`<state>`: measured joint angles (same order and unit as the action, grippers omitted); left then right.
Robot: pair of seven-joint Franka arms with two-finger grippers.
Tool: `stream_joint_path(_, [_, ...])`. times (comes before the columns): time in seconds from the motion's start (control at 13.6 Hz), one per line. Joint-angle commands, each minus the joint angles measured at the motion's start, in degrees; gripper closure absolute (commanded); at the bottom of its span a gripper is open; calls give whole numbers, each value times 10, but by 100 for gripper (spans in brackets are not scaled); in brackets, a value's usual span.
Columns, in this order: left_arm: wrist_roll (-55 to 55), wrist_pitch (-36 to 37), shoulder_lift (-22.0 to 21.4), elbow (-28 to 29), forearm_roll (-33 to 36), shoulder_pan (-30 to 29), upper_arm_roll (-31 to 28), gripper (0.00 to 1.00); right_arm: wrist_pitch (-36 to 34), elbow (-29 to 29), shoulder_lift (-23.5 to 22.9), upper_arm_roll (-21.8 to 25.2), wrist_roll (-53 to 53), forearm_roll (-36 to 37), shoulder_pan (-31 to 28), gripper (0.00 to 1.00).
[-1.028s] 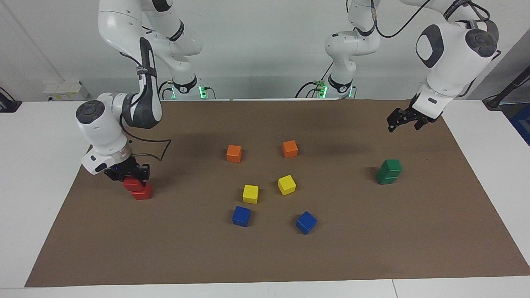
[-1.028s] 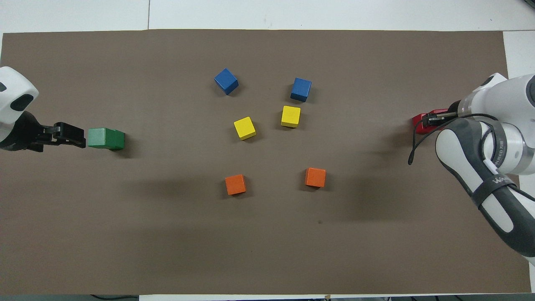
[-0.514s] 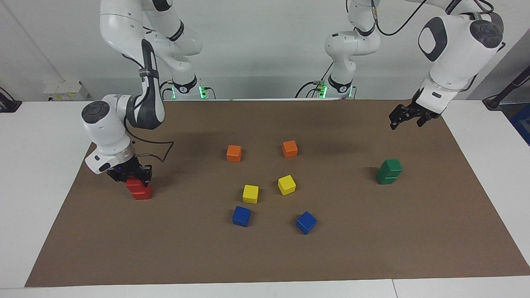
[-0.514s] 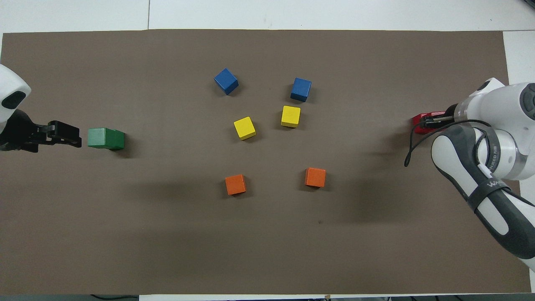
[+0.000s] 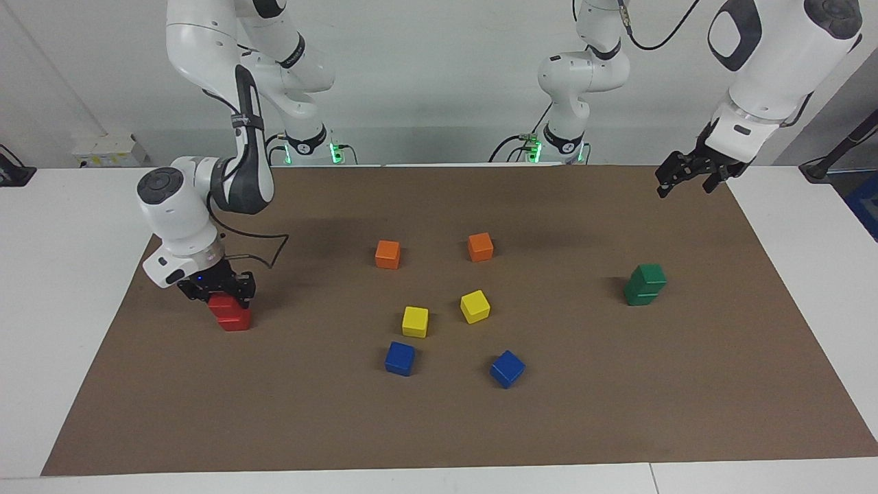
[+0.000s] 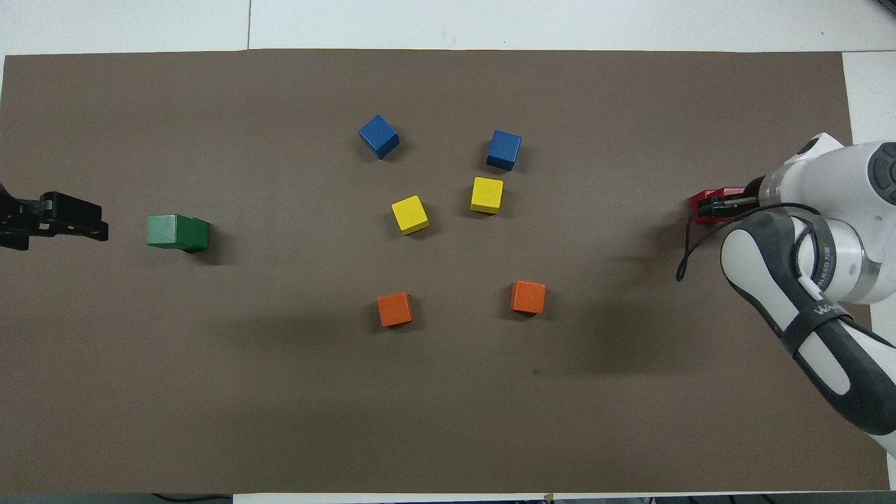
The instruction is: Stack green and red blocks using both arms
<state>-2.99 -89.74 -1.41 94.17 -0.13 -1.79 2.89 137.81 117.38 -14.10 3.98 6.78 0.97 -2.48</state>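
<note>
— Red cubes first: where are they against the right gripper [image 5: 218, 291]?
— Stacked; the upper red cube [image 5: 224, 304] sits between its jaws, on the lower red cube [image 5: 236, 320]. Whether the jaws are pinching it, I cannot tell.
— And the green cubes?
— Upper green cube [image 5: 648, 275] on lower green cube [image 5: 641, 296], well apart from the left gripper [image 5: 688, 177], which hangs high over the brown mat [image 5: 439, 425], jaws spread.

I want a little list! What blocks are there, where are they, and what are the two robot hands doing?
green stack: two green blocks, one on the other, toward the left arm's end
red stack: two red blocks, one on the other, toward the right arm's end
left gripper: raised in the air, empty, open
right gripper: at the top red block
loose cubes: two orange, two yellow, two blue, mid-table
</note>
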Motion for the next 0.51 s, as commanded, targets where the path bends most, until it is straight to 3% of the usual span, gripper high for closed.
stream_joint_path(0.0, [-4,15,5,-3,-5,-1,10,0,-7,-4,10,-6,20,-9,-6,0])
stream_joint_path(0.44, [-5,7,1,1,-5,-1,17,0,-269,-174,38,-8,27,-1,1,0])
